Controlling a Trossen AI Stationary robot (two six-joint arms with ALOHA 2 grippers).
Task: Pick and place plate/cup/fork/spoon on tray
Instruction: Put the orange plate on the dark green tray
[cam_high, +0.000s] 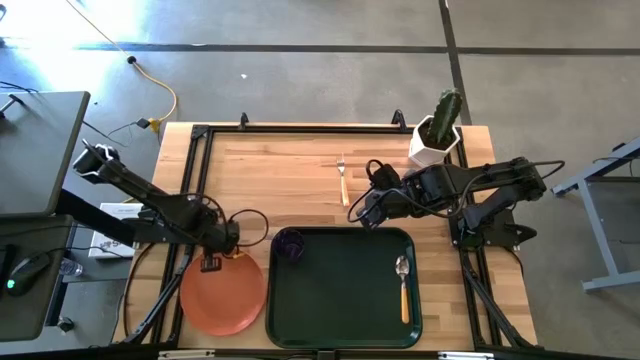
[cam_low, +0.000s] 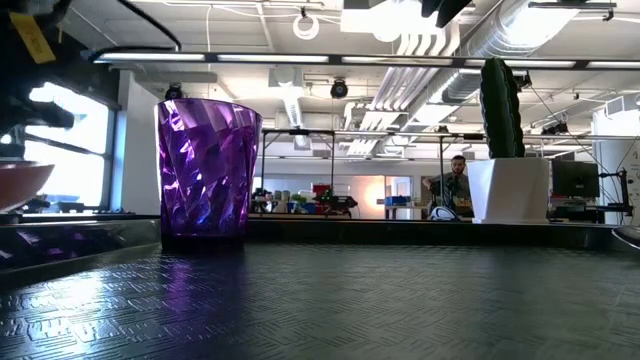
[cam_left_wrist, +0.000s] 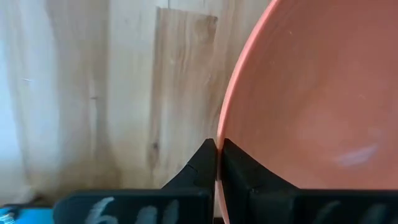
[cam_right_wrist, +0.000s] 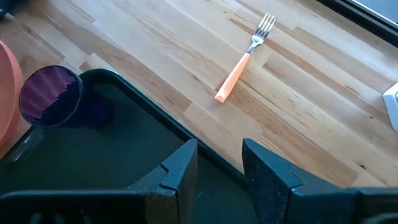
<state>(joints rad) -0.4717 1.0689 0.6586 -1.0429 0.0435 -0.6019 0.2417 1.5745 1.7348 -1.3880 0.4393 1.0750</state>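
Wooden planks made up the light butcher-block desk (cam_high: 300, 170), and at its six o'clock edge lay the large dark green rectangular tray (cam_high: 340, 300) with rounded corners and a raised rim. Two things were already in it: the small faceted dark purple cup (cam_high: 289, 245) stood upright in the corner toward eleven o'clock, and the slim spoon (cam_high: 403, 285) with a silver oval bowl and tan handle lay along the three o'clock side.

Outside the tray, at its nine o'clock side, was the round flat orange-salmon plate (cam_high: 222, 292), apparently touching or slightly overlapping the tray's rim. The left hand (cam_left_wrist: 217, 163) was clenched on the plate's rim at about twelve o'clock, its two fingers pinching the thin edge. The step in hand looked like carrying the plate over; the next move would call for lifting it clear of the raised rim and setting it down between cup and spoon without knocking either.

The right hand (cam_right_wrist: 219, 163) hovered released, fingers apart, over the tray's twelve o'clock edge. The slim fork (cam_high: 342, 178) with silver tines and tan handle lay on bare wood, at twelve o'clock from the tray, not yet picked.
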